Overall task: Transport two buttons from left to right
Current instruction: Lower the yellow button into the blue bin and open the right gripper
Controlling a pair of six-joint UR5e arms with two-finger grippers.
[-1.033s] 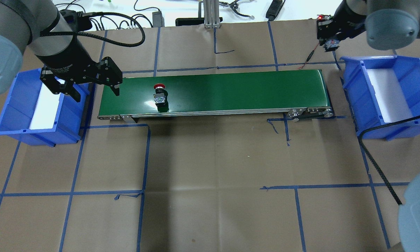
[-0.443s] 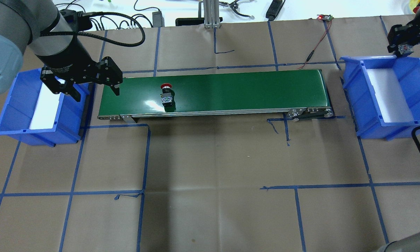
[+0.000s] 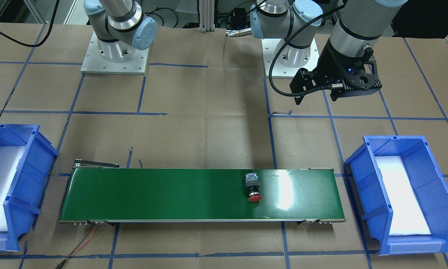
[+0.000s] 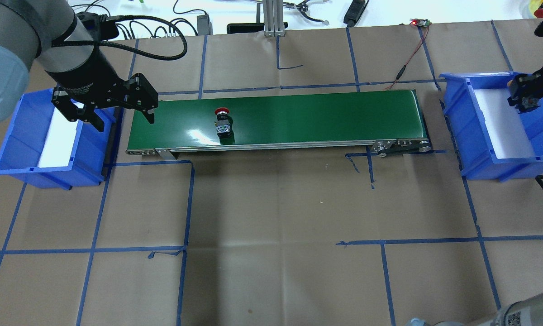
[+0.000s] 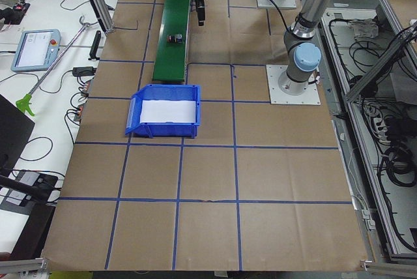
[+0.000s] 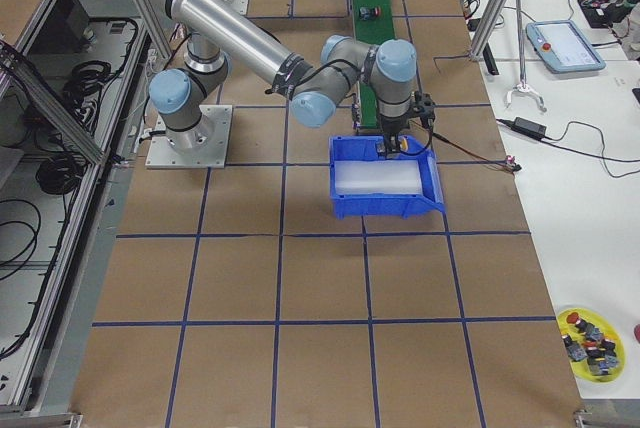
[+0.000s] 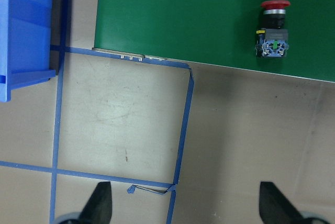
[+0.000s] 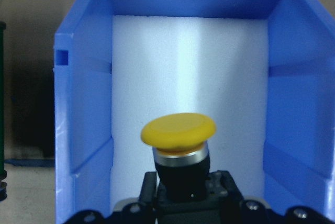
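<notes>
The red button [image 4: 223, 123] lies on its side on the green conveyor belt [image 4: 321, 117], left of the middle; it also shows in the front view [image 3: 253, 186] and the left wrist view [image 7: 273, 30]. My left gripper [image 4: 126, 121] is open and empty, hanging over the belt's left end beside the left blue bin [image 4: 18, 136]. My right gripper [image 4: 527, 97] is shut on the yellow button [image 8: 178, 130] and holds it on its side above the white-lined right blue bin [image 8: 84, 103], near that bin's far end [image 4: 464, 122].
A yellow plate [image 6: 590, 338] with spare buttons lies on the side table beyond the right bin. Cables and a small circuit board [image 4: 418, 21] lie behind the belt. Blue tape lines mark the brown paper table cover.
The red button has ridden the belt a little to the right. My right gripper has swung from behind the belt's right end to over the right bin. The left arm has not moved.
</notes>
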